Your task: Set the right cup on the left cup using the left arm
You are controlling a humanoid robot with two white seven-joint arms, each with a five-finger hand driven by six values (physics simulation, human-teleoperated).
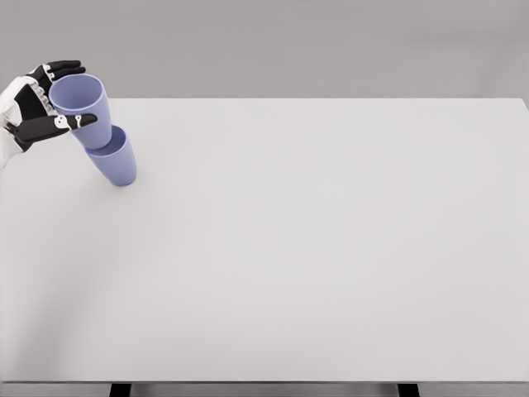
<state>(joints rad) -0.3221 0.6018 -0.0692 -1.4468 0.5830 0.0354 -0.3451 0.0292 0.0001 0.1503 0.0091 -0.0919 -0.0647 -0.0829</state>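
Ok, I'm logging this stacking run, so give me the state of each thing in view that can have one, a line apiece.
upper cup: held in the left hand, open mouth up, upright, its base just above the lower cup.
lower cup: on the table, mouth up, upright, the upper cup just above it.
left hand: fingers closed around the upper cup.
table: white top, carrying the lower cup near its far left corner.
right hand: not in view.

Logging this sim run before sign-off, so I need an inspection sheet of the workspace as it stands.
Surface: white table, plain.
Job's things: upper cup held upright, its base just above the mouth of the lower cup, far left.
Clutter: nothing seen.
Hands: left hand shut on the upper cup; right hand not in view.
Cables: nothing seen.
Surroundings: grey backdrop; dark table legs at bottom edge.
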